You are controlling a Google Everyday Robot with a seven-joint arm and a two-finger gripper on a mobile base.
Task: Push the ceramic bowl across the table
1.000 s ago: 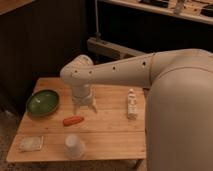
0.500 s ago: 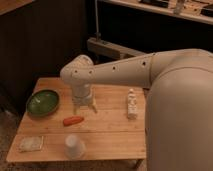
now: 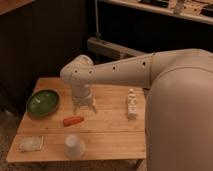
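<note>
The green ceramic bowl [image 3: 42,102] sits near the left edge of the wooden table [image 3: 110,131]. My gripper [image 3: 84,107] points down over the middle of the table, a short way to the right of the bowl and apart from it. Its fingertips hang well above the tabletop. My white arm reaches in from the right.
An orange carrot [image 3: 73,120] lies below the gripper. A white upturned cup [image 3: 73,146] stands near the front edge. A pale flat packet [image 3: 31,143] lies at the front left corner. A small white bottle [image 3: 131,103] lies at the right.
</note>
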